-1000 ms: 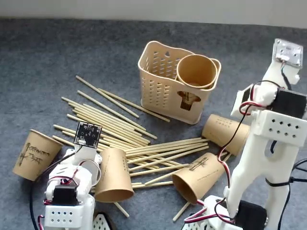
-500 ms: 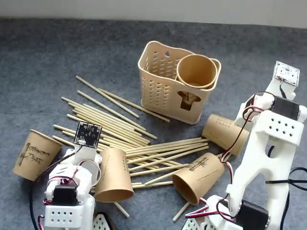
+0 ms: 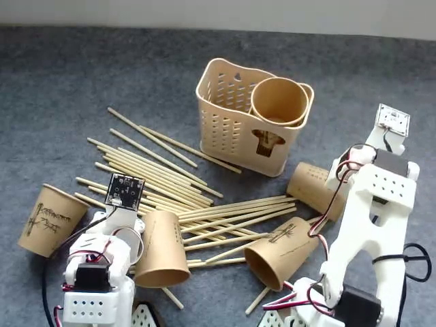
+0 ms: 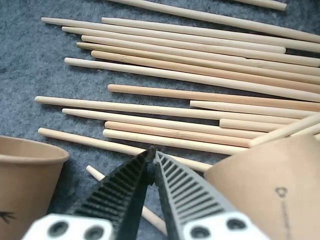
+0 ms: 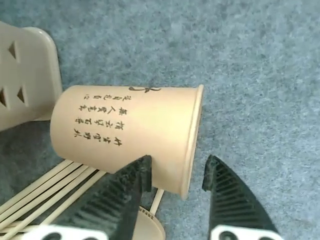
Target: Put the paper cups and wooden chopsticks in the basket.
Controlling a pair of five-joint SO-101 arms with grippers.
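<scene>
A: Basket?
B: The basket (image 3: 235, 129) stands upright on the grey worktop (image 3: 75, 75), at 1 o'clock, near the middle of the high view. One paper cup, cup E (image 3: 279, 101), stands mouth-up inside it, on its 3 o'clock side.

A: Loose items?
B: The chopsticks (image 3: 153, 167) lie flat in a loose fan from 9 o'clock through the middle.
- Cup A (image 3: 51, 219): 8 o'clock, beside the fan.
- Cup B (image 3: 161, 248): 7 o'clock, on its side over several sticks.
- Cup C (image 3: 281, 251): 5 o'clock, on its side among the stick ends.
- Cup D (image 3: 315, 185): 3 o'clock, on its side, near the basket's foot.

A: Left gripper?
B: The left gripper (image 4: 151, 159) is closed tight, tips together, nothing between them. It sits low over the chopsticks, between cup A and cup B. Contact with the stick under the tips: cannot tell.

A: Right gripper?
B: The right gripper (image 5: 175, 170) is partly open and holds nothing. Its jaws stand either side of cup D's rim, one over the cup wall, the other past the mouth. Touching or not: cannot tell.
</scene>
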